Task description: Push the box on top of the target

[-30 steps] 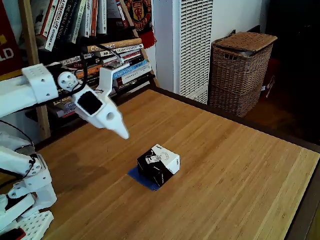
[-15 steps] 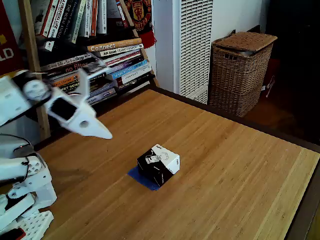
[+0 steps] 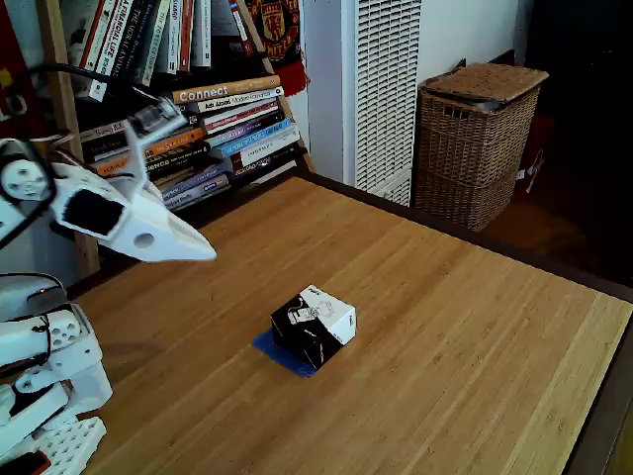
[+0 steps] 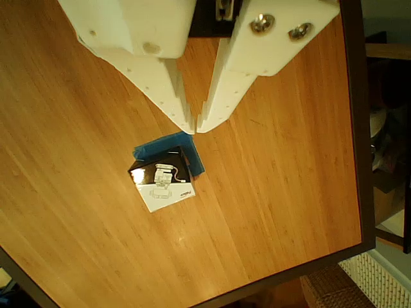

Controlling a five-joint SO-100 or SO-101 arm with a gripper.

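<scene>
Fixed view: box (image 3: 314, 326) hides most of target (image 3: 267, 347).

Fixed view oblique; other view looks down; both share the table (image 3: 445, 327).

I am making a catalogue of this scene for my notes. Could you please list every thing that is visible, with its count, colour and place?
box: one, black and white with small graphics, middle of the table, sitting on the target
target: one, blue tape, flat on the table, mostly covered by the box, edges showing beside it
table: one, light wood with a dark edge
wicker basket: one, brown, lidded, on the floor beyond the table's far edge
books: many, mixed colours, stacked and standing on a wooden shelf behind the table
white louvred unit: one, standing between the shelf and the basket
arm base: one, white, at the left in the fixed view
gripper: one, white, raised above the table, fingers closed, holding nothing
</scene>
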